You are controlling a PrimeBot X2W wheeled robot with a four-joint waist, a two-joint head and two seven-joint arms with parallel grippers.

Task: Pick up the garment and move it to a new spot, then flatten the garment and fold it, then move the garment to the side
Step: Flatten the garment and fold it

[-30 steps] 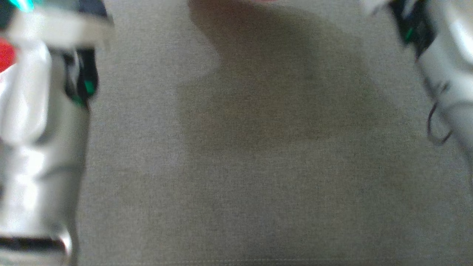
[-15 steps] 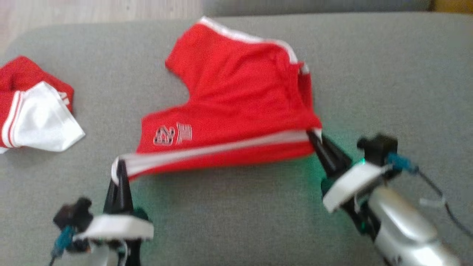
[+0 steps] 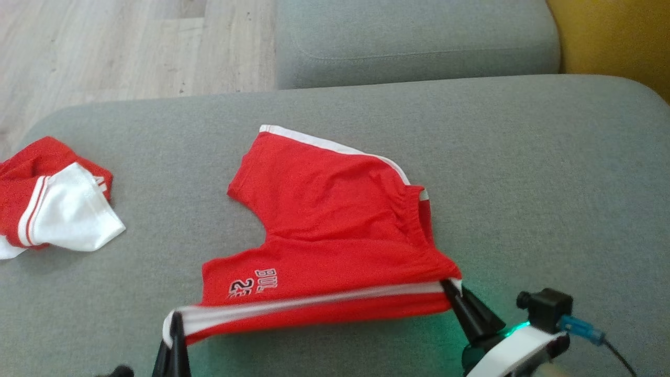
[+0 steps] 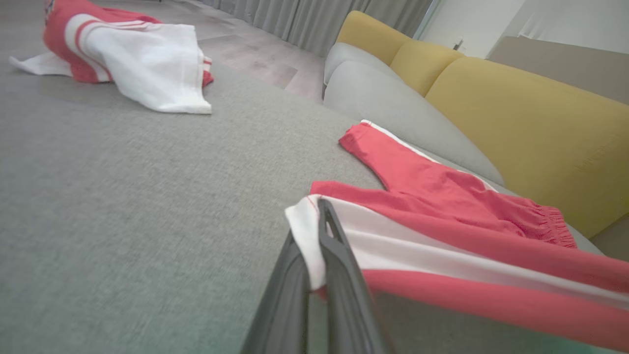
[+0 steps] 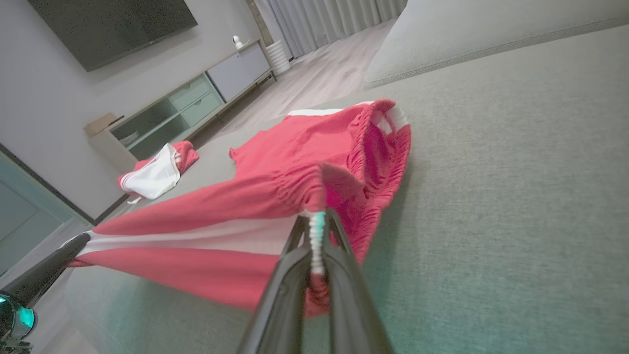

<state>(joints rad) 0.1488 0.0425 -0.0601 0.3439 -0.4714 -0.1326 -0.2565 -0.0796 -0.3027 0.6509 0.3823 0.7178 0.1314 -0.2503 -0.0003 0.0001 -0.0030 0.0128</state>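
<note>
Garment (image 3: 335, 230): red shorts on grey sofa seat (image 3: 549, 183), far leg lying flat, near striped edge held taut off the seat. Second red-and-white cloth (image 3: 63, 209) well apart, leftward. Left jaws clamped on white hem corner; right jaws clamped on waistband end. Yellow backrest (image 4: 516, 113) seen from left wrist, cabinet (image 5: 186, 108) from right wrist, lettering (image 3: 254, 283) from head. Both grips as half a second ago.
</note>
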